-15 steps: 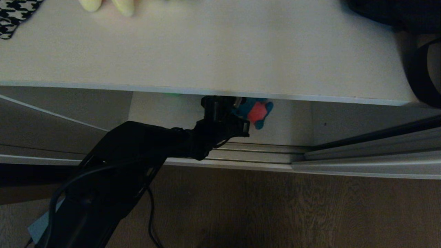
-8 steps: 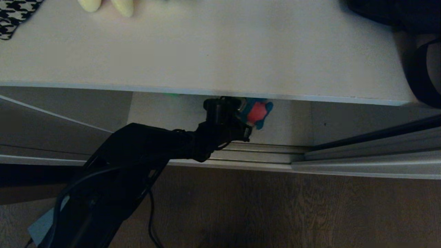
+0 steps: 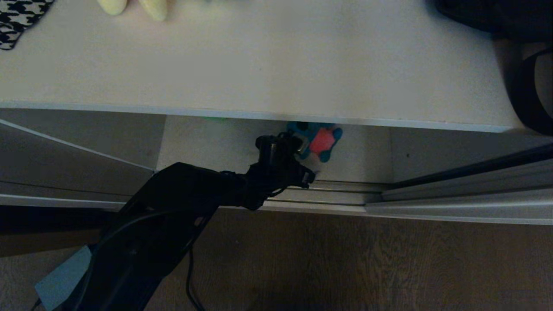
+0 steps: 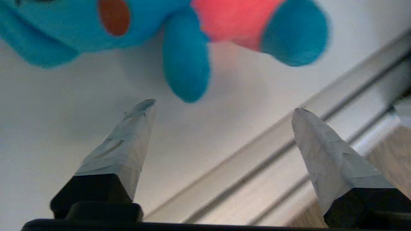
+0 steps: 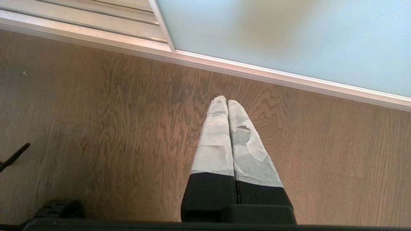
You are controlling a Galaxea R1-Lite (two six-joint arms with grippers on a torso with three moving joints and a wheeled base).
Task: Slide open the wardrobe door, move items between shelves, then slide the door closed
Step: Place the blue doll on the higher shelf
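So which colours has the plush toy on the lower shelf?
The plush toy is blue with a pink patch; the left wrist view shows it best.

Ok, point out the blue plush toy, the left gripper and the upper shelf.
blue plush toy (image 3: 322,140), head view, on its pink back.
left gripper (image 4: 223,106), left wrist view, between its open fingertips.
upper shelf (image 3: 276,65), head view, on bare top surface.

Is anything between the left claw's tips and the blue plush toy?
Nothing: the left wrist view shows only bare lower shelf between the open left claw and the blue plush toy.

A black-and-white houndstooth cloth (image 3: 19,19) lies far left. Brown wood-grain floor (image 3: 367,263) spreads below the metal door track (image 3: 328,192).
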